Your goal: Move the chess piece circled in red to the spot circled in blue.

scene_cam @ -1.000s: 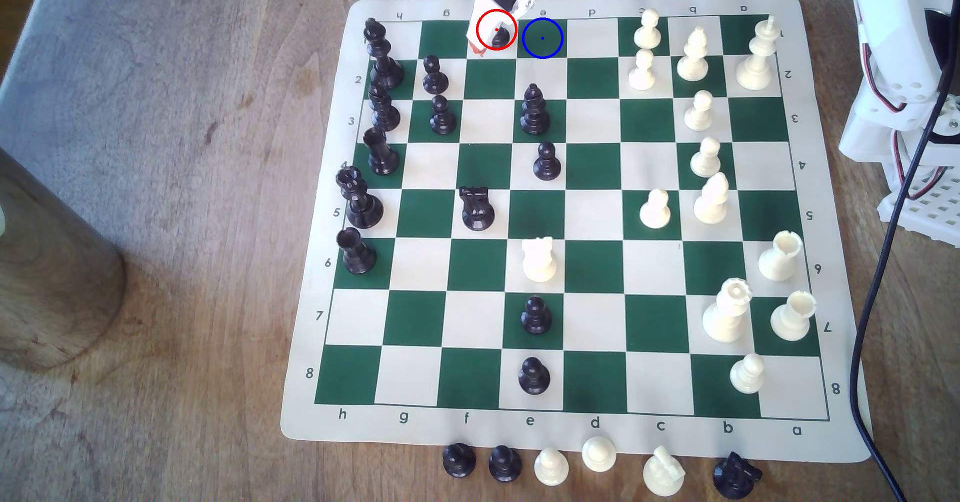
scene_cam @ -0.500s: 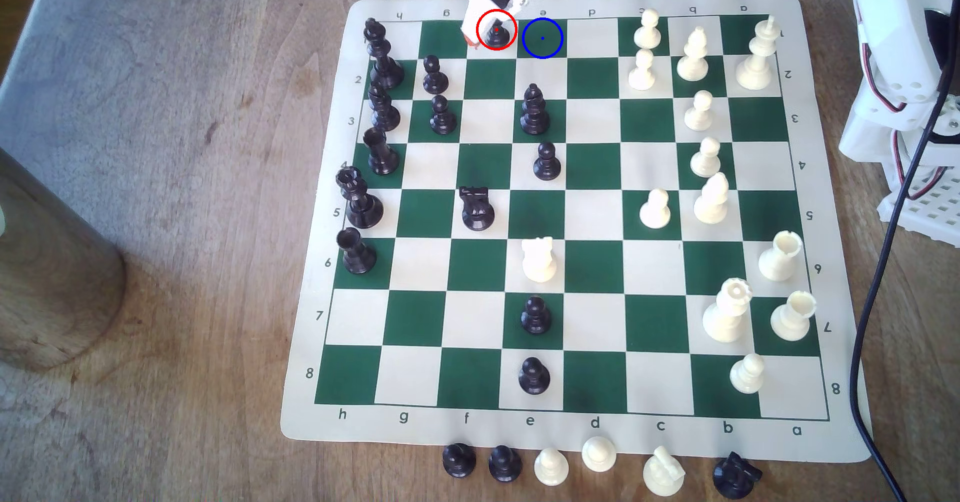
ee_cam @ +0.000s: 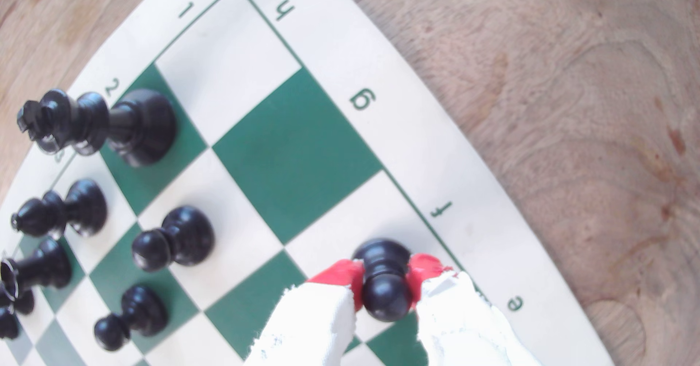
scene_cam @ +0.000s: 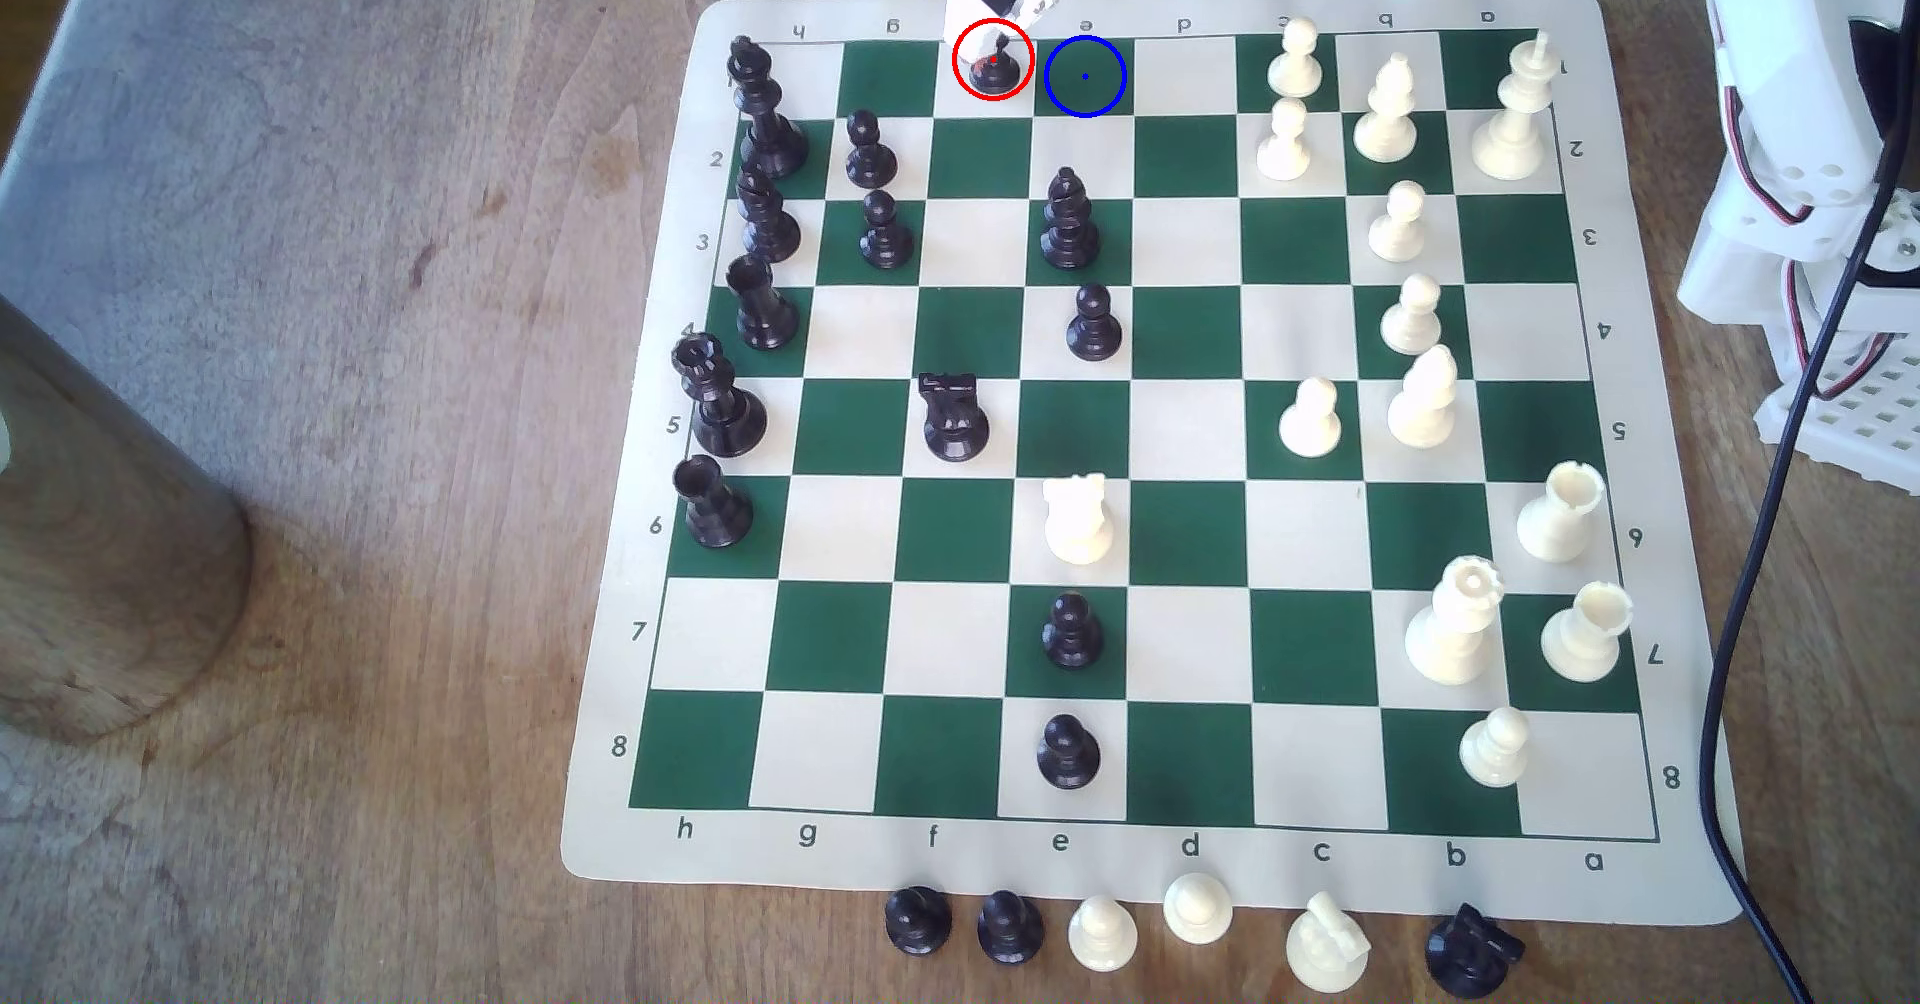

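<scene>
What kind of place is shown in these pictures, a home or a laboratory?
Probably a hobby or home robotics setup, though I cannot be sure. A roll-up chess mat lies on a worn wooden table, and a white printed arm's gripper pinches a black pawn. A black cable runs loose.

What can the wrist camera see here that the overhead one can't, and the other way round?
Wrist view: the red fingertips pressed against both sides of the black pawn. Exterior view: the whole board, the white pieces, the blue-ringed spot beside the pawn, spare pieces off the board. Both: the pawn on its cream edge square and nearby black pieces.
</scene>
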Controlling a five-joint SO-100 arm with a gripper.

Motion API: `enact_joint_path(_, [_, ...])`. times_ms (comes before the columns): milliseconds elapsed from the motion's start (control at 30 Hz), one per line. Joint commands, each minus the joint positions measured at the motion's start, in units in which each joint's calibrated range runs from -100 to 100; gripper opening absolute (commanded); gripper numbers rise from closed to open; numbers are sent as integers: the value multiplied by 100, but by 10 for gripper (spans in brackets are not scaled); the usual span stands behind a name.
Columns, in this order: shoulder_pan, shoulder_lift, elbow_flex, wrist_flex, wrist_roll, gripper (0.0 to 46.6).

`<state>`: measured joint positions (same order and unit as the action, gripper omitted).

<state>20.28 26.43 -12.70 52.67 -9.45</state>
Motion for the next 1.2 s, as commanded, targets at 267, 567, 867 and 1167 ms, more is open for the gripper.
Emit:
enact_joint_path(267, [103,-903,-516,-263,-127,2])
enact_joint_path(567, [135,-2075,336,-222,-83,2])
enact_joint_path(867, [127,-2694,1723,-246,88,2])
enact_joint_path(1167, [189,-2236,2049,-459,200,2])
